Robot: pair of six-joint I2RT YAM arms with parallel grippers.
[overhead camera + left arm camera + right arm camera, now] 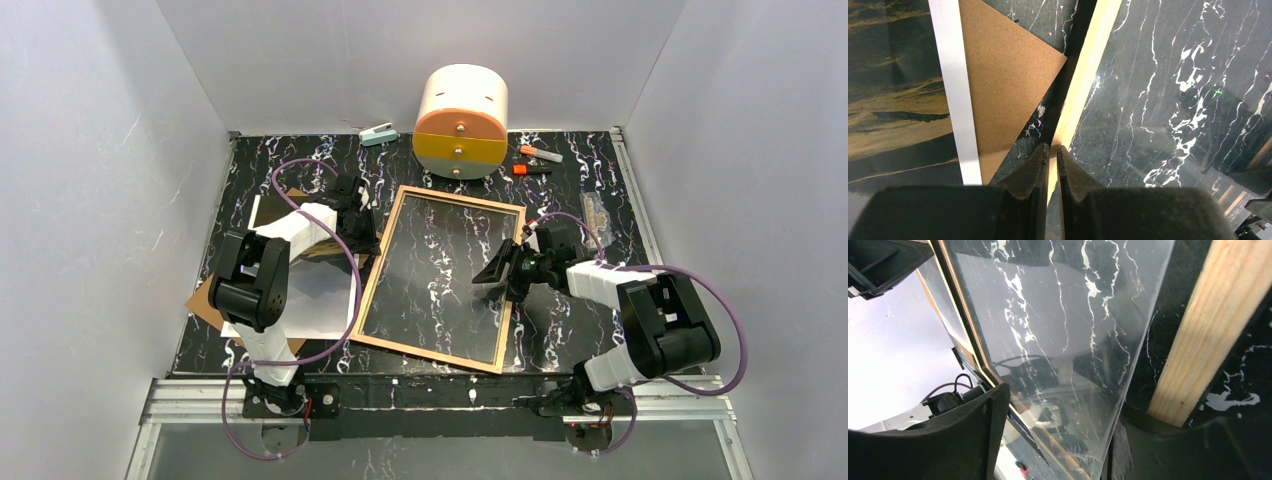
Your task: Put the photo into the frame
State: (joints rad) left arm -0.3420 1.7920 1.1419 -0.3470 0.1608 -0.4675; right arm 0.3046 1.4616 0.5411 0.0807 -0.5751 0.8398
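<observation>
The frame [440,281] lies back up in the middle of the table, its tan wooden rim around a clear pane. My left gripper [362,226] is at its left rim. In the left wrist view its fingers [1039,165] are shut over the tan rim [1088,65]. The photo [893,100], a golden-brown landscape with a white border, lies left of the frame under the left arm and looks pale from above [310,295]. My right gripper [503,268] is wide open at the right rim [1208,325]. The pane's edge [1128,375] stands between its fingers, not clamped.
A brown backing board [205,300] lies under the photo, one corner [1008,75] reaching the frame's left rim. A cream and orange round drawer box [461,120] stands at the back. A mint stapler [378,133] and orange markers [535,160] lie near it. White walls enclose the table.
</observation>
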